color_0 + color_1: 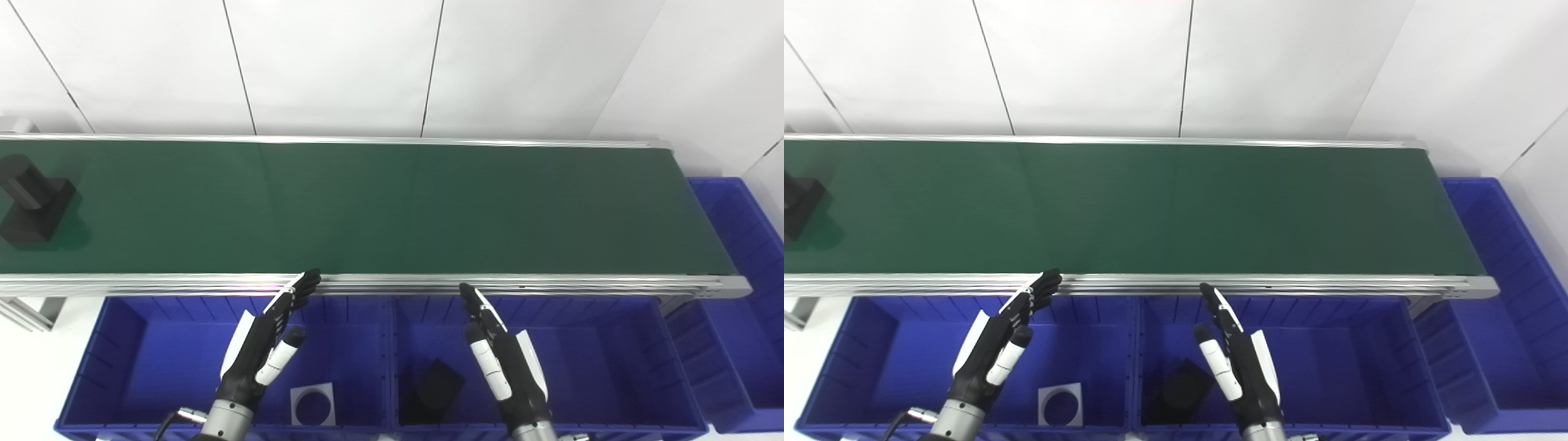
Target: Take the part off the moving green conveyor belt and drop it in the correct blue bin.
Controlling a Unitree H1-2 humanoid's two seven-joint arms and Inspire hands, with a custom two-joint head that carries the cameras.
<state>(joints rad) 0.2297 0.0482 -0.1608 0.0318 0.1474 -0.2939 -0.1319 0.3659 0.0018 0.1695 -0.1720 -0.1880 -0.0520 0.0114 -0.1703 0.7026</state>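
Both hands, the left hand (263, 349) and right hand (505, 361), hung open and empty over the bins (141, 343); the black part (33, 202) sat on the belt (392, 208), far off beyond the left hand.

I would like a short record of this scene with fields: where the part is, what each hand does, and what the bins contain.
part: black part, cylinder on a block, far left of the green conveyor belt
left hand: open, empty, above the left blue bin
right hand: open, empty, above the middle blue bin
left bin holds: grey square plate with a round hole
middle bin holds: black block
right blue bin: contents not visible
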